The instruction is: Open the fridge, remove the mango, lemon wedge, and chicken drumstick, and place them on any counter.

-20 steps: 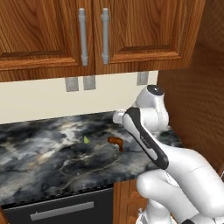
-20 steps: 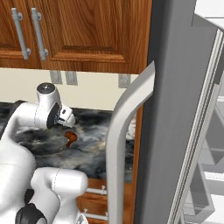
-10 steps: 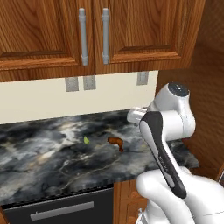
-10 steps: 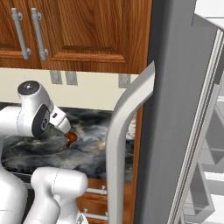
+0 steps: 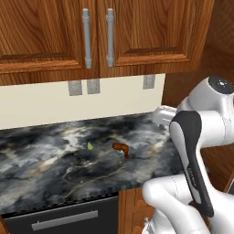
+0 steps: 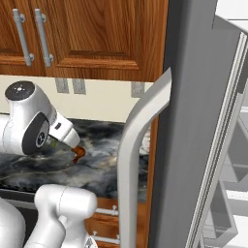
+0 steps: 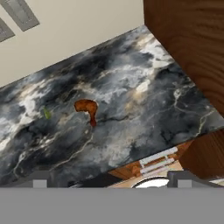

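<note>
Fingertips of the gripper (image 7: 109, 180) rise at the bottom of the hand view, set far apart with nothing between them: wide open and empty, hanging above the front edge of the tabletop (image 7: 144, 118). Just beyond, on the dark marbled stone, lies the chicken drumstick (image 7: 86, 109), a curved reddish-brown piece with a fat end and a thin tail. It looks light, fairly stiff and likely slick; its rounded body would roll under a pinch, so the thick end taken across its narrow width seems the safest hold. Beside it, apart but near, sits the lemon wedge (image 7: 47, 113), tiny and yellow-green. It is probably soft and easy to crush or flick away, best taken low on its flat faces. Both already rest on the tabletop. Further right in the right base view, the fridge (image 6: 203, 121) stands with its door swung open, white handle (image 6: 138, 145) forward. Whether the mango is inside cannot be told.
</note>
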{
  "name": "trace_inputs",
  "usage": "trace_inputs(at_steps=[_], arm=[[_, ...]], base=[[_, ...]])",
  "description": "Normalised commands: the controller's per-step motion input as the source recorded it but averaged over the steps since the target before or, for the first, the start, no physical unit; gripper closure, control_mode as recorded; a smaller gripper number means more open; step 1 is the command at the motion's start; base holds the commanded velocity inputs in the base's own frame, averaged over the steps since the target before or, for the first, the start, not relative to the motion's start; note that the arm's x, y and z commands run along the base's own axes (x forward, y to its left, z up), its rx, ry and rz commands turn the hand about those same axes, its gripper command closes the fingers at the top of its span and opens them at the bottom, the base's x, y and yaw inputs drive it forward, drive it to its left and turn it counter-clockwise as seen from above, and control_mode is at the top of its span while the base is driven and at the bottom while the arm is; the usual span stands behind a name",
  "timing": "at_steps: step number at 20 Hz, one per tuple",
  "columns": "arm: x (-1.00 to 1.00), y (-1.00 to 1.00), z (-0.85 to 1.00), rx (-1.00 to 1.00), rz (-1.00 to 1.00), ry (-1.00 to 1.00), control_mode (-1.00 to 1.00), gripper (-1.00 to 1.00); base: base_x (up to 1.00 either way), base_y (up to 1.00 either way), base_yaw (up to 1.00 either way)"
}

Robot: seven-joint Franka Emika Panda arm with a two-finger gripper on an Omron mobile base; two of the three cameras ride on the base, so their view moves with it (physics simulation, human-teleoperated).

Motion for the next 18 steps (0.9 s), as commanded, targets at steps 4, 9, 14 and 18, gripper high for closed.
trace_inputs(at_steps=[4,9,14,18], arm=[[-0.52,-0.22,0.52,-0.17,0.02,0.00,-1.00,-1.00],[-0.55,-0.35,0.47,-0.15,0.07,-0.01,-1.00,-1.00],[-0.71,-0.27,0.23,-0.05,0.12,-0.09,-1.00,-1.00],[-0.34,0.00,0.00,-0.06,0.16,-0.06,-1.00,-1.00]], base=[[0.00,0.00,0.00],[0.00,0.00,0.00],[0.00,0.00,0.00],[0.00,0.00,0.00]])
